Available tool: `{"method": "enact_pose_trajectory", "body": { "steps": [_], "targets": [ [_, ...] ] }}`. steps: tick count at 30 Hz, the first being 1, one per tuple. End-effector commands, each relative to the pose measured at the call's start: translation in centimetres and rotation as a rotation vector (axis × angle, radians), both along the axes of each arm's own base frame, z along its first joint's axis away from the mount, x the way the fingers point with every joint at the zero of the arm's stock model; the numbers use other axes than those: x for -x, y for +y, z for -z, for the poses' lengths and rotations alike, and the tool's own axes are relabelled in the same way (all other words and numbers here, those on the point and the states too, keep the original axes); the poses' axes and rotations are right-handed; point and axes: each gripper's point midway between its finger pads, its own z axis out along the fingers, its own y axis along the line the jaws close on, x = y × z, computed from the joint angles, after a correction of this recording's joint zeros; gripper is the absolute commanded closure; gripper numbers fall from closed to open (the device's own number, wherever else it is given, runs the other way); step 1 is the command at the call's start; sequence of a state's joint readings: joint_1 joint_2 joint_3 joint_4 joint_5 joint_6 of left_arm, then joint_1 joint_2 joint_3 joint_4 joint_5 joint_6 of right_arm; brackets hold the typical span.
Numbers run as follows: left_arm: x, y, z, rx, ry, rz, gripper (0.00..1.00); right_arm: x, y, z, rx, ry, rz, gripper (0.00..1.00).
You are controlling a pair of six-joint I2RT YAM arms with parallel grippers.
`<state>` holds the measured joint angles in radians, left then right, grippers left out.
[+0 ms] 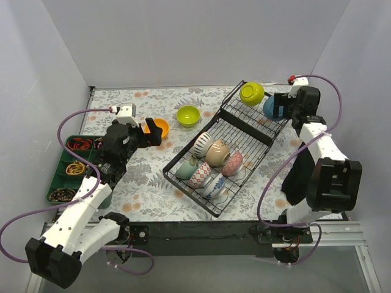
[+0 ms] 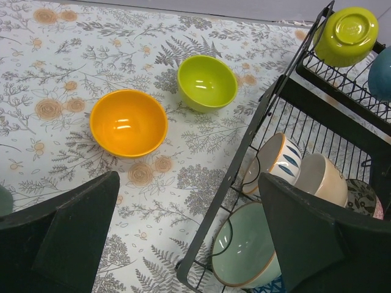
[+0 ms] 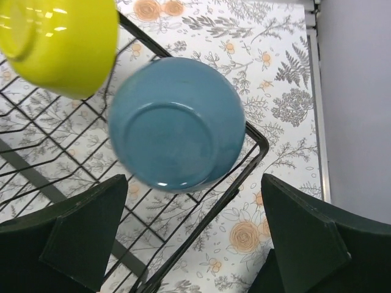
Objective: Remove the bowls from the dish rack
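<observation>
In the top view the dish rack (image 1: 247,133) has six patterned bowls (image 1: 217,152) on edge in its near, lower tier; the left hand (image 1: 149,131) hovers beside it; only its wrist view shows the fingers (image 2: 79,232) spread with nothing between, and the orange bowl (image 2: 128,122) and lime bowl (image 2: 206,82) upright on the surface (image 2: 61,61) beyond; farther off, the right hand (image 3: 195,244) is spread too, short of the upturned blue bowl (image 3: 177,122) in the raised tier, half-hidden from above, beside a lime-yellow bowl (image 3: 55,43).

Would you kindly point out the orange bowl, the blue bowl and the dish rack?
orange bowl (image 2: 128,122), left wrist view, inside its hollow.
blue bowl (image 3: 174,122), right wrist view, its upturned base.
dish rack (image 1: 190,194), top external view, near rim wire.
</observation>
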<state>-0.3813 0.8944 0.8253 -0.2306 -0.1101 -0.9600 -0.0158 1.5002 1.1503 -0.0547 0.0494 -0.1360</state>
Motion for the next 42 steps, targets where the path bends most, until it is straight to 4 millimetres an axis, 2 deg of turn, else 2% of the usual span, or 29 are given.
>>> {"method": "enact_pose_trajectory", "body": {
  "steps": [1,2,4,5,7,8,10,14,22,28,36,42],
  "targets": [
    [0.1,-0.2,-0.5,-0.005,-0.025,0.024,0.02,-3.7,-1.3,-4.0,-0.107,-0.172,-0.061,0.01],
    [0.2,-0.2,-0.5,-0.003,-0.026,0.024,0.02,-4.1,-1.1,-3.5,-0.133,-0.169,-0.094,0.01],
    [0.2,-0.3,-0.5,-0.004,-0.025,0.029,0.02,-4.9,-1.9,-4.2,-0.149,-0.188,-0.112,0.01],
    [0.2,-0.4,-0.6,-0.001,-0.027,0.033,0.02,-5.3,-1.7,-3.5,-0.159,-0.175,-0.143,0.01],
    [0.2,-0.6,-0.5,-0.002,-0.026,0.042,0.02,-5.9,-1.9,-4.2,-0.159,-0.189,-0.17,0.01],
    [0.2,-0.6,-0.4,-0.002,-0.023,0.044,0.02,-6.1,-1.5,-3.6,-0.175,-0.178,-0.199,0.02],
    [0.2,-0.7,-0.4,-0.001,-0.021,0.05,0.02,-6.5,-1.6,-3.8,-0.188,-0.183,-0.222,0.01],
    [0.2,-0.8,-0.2,-0.005,-0.017,0.055,0.02,-6.9,-0.9,-1.9,-0.227,-0.142,-0.27,0.01],
    [0.1,-1.3,0.2,-0.005,-0.005,0.083,0.02,-6.6,-1.1,1.8,-0.271,-0.071,-0.297,0.02],
    [0.1,-1.5,0.3,-0.006,-0.002,0.095,0.02,-5.7,0.0,3.5,-0.31,-0.023,-0.37,0.03],
    [0.2,-1.8,0.3,-0.001,0.001,0.11,0.02,-4.7,1.4,2.4,-0.349,-0.033,-0.432,0.14],
    [0.3,-1.7,0.2,0.002,-0.003,0.11,0.02,-3.8,2.5,1.6,-0.366,-0.037,-0.46,0.28]
  ]
}}
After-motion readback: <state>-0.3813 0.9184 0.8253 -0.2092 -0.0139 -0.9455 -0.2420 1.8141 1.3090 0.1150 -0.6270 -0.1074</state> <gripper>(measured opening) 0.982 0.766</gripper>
